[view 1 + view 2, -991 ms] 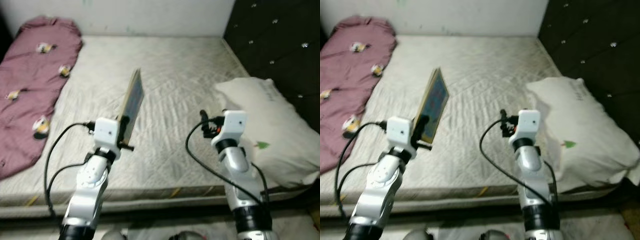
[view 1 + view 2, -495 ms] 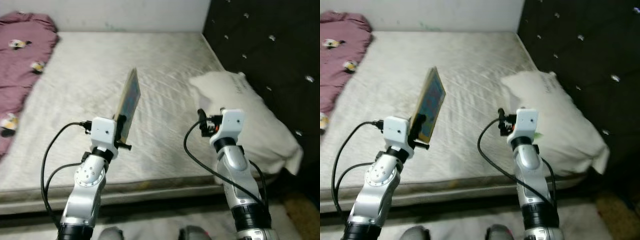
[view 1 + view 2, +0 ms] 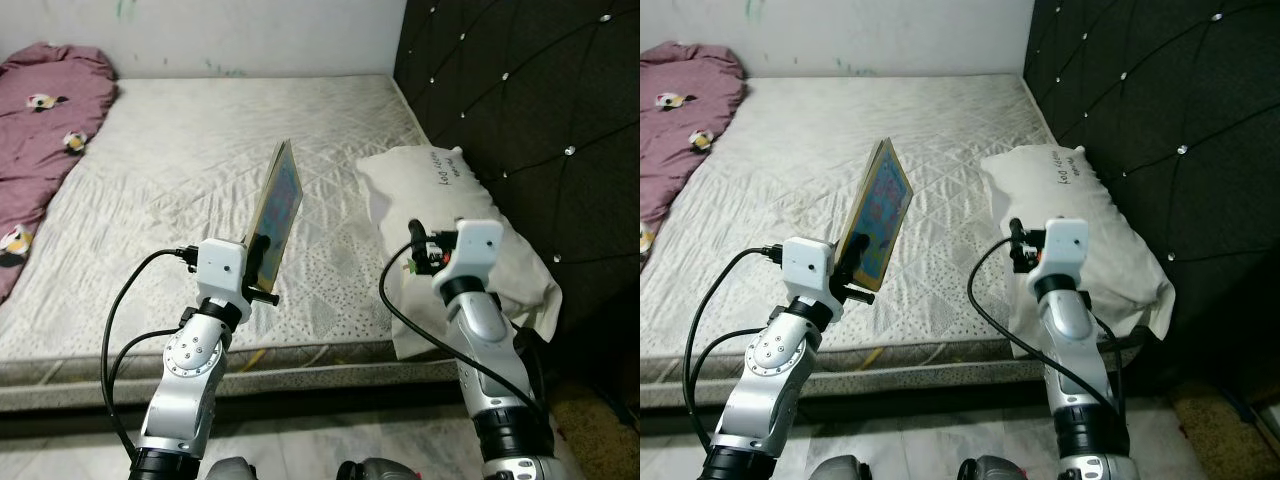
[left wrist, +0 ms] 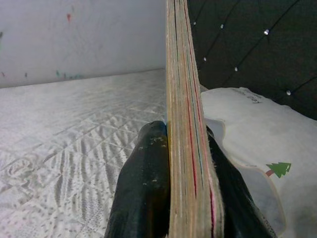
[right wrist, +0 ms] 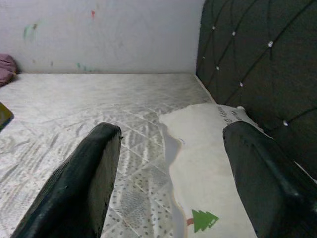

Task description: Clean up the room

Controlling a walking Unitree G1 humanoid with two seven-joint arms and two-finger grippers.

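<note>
The book (image 3: pixel 277 208), thin and colourful, stands on edge in our left pincer (image 4: pixel 168 163), whose two black fingers (image 4: pixel 146 188) are clamped on its lower end; we hold it up in the air over the near edge of the bed (image 3: pixel 180 150), tilted a little to the right, touching nothing but the pincer. Our right pincer (image 5: pixel 168 173) is raised to the right of it, fingers spread wide apart and holding nothing, pointed toward the pillow (image 3: pixel 440 200) that lies on the right side of the bed against the dark tufted headboard (image 3: pixel 520 100). On the far left of the bed lies a rumpled maroon blanket (image 3: pixel 40 130) with small printed figures, well apart from the book. As for the tidying, we judge it partly under way: one loose thing is lifted and in hand, but it is not yet put anywhere, and we cannot tell from here where it belongs. The blanket looks unfolded and the pillow sits a little askew toward the near right corner, so both may still want straightening. The middle of the mattress is bare of clutter.
</note>
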